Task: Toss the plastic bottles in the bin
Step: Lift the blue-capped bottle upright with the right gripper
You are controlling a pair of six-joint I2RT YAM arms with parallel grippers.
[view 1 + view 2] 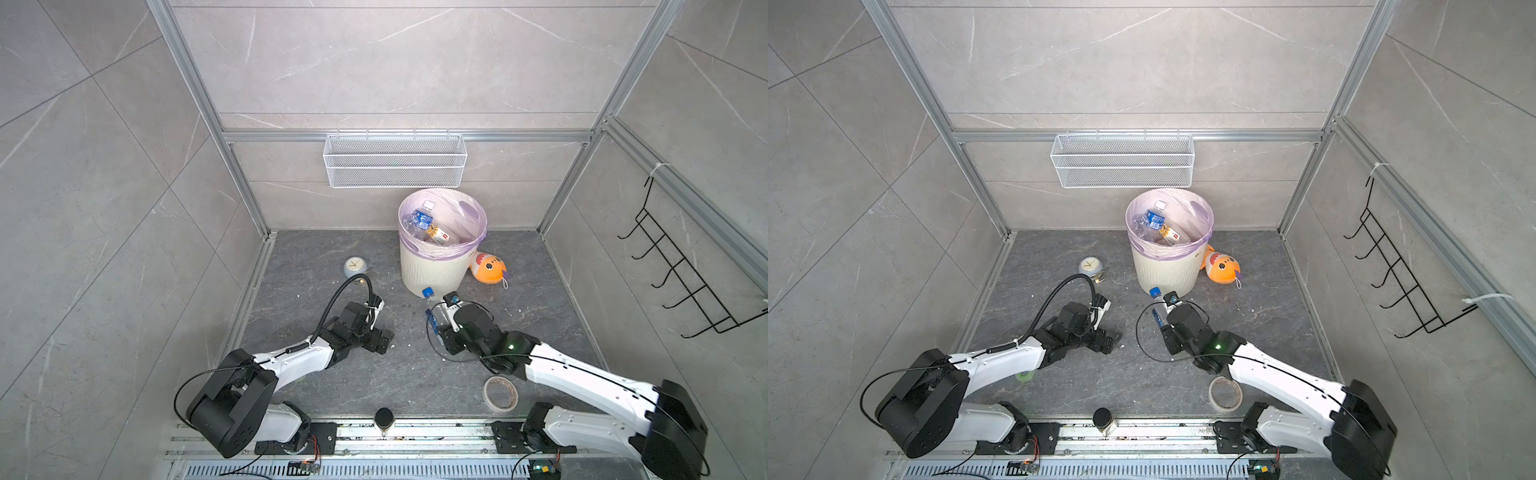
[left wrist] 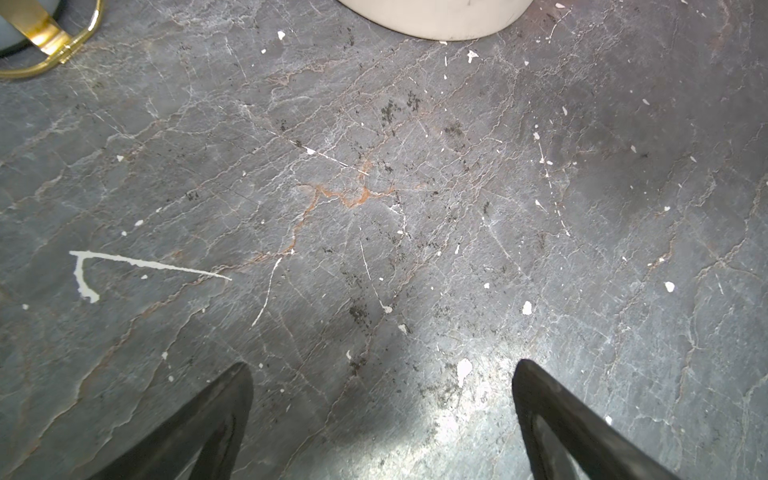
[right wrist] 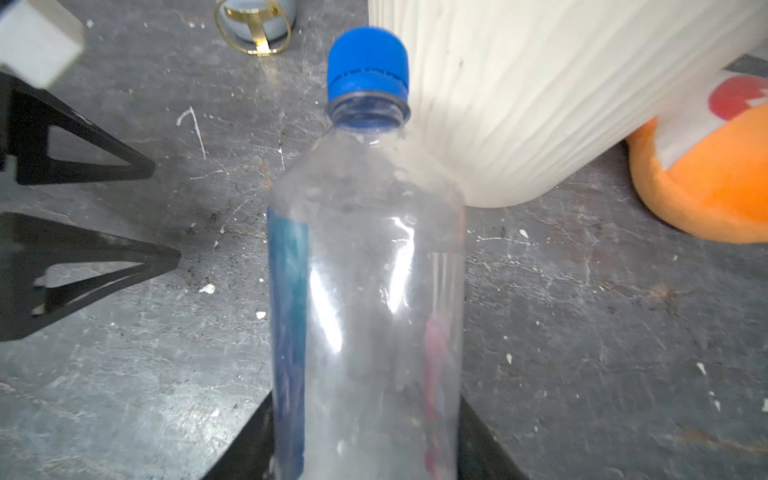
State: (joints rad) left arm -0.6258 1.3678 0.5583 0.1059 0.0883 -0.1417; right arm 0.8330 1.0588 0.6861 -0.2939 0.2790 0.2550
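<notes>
Near edge: tape roll [image 1: 500, 394] lay flat on the tabletop [image 1: 540, 291], beside the right arm.

Right gripper [image 3: 365, 401]: jaws pinched a clear, blue-capped bottle [image 3: 365, 257] low on its body, cap pointing at the foot of the bin [image 1: 432, 270]. Could not tell whether the bottle rested on the tabletop.

Left gripper [image 2: 382, 368]: hovered alongside, jaws spread, nothing between them.

Farther back, several bottles [image 1: 419, 220] lay inside the bin.

Judged the step in hand to be the grasp. The next move probably needs a high lift over the tall rim before letting go.
</notes>
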